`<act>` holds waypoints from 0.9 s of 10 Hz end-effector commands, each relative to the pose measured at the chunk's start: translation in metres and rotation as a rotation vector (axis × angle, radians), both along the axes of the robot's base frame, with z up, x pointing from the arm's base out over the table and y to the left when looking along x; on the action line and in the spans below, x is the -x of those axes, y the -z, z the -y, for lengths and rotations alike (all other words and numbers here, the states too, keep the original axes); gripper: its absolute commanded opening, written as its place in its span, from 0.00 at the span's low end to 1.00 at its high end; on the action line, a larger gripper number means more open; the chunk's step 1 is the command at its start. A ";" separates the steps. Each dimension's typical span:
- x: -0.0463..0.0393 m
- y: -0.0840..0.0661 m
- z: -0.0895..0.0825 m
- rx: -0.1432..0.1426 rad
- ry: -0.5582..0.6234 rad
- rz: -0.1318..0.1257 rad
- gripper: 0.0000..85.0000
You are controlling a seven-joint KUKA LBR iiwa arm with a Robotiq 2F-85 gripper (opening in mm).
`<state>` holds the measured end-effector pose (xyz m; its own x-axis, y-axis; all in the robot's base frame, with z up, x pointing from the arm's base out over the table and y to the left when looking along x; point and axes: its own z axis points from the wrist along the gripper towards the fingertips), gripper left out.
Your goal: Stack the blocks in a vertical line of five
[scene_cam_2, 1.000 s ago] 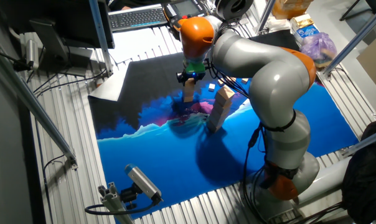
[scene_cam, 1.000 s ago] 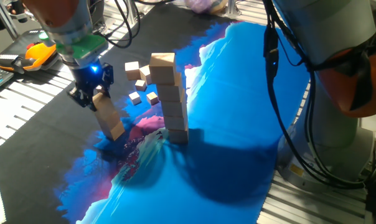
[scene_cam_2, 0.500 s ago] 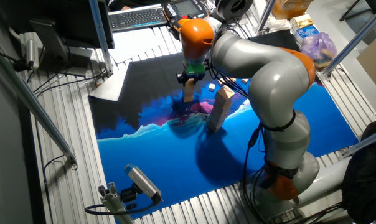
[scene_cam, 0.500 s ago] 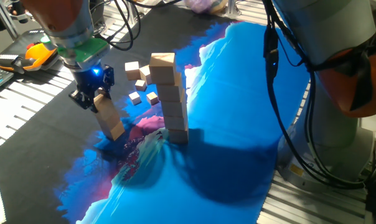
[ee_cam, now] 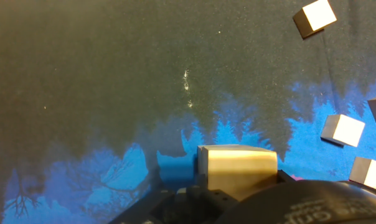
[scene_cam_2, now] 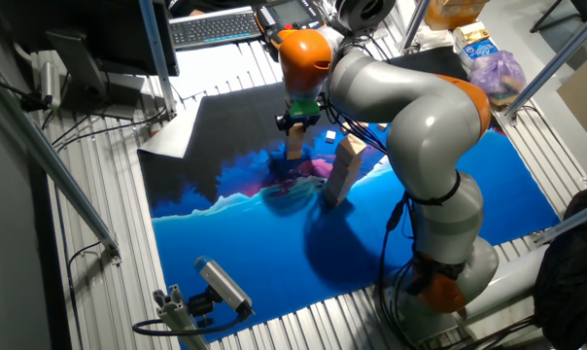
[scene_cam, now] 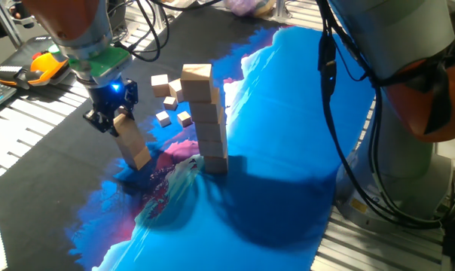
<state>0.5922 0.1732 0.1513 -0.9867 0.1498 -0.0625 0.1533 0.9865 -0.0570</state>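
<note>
My gripper (scene_cam: 116, 120) is shut on the top block (scene_cam: 120, 120) of a short, leaning stack (scene_cam: 133, 147) of light wooden blocks on the mat. The same gripper (scene_cam_2: 294, 131) and short stack (scene_cam_2: 294, 148) show in the other fixed view. In the hand view the held block (ee_cam: 238, 169) sits between the jaws. To the right stands a taller stack (scene_cam: 210, 128) of several blocks, topped by a wider cube (scene_cam: 197, 75); it also shows in the other fixed view (scene_cam_2: 342, 173). Loose blocks (scene_cam: 161, 83) (scene_cam: 184, 118) lie behind.
More loose blocks (ee_cam: 315, 17) (ee_cam: 342, 129) lie to the right in the hand view. The blue and black mat (scene_cam: 288, 150) covers the table. The robot's base (scene_cam: 408, 113) stands on the right. An orange device (scene_cam: 47, 64) lies at the far left.
</note>
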 end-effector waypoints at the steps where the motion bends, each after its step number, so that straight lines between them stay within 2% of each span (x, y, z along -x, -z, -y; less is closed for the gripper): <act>1: 0.0001 0.000 0.000 0.003 0.005 0.000 0.40; 3: 0.0001 0.000 0.000 0.011 0.014 0.001 0.40; 4: 0.0001 0.000 0.000 0.014 0.017 0.001 0.60; 7: 0.0000 0.000 0.000 0.021 0.029 0.003 0.60; 8: 0.0001 -0.001 0.000 0.023 0.031 0.004 0.80; 9: 0.0001 0.000 0.000 0.024 0.034 0.005 0.80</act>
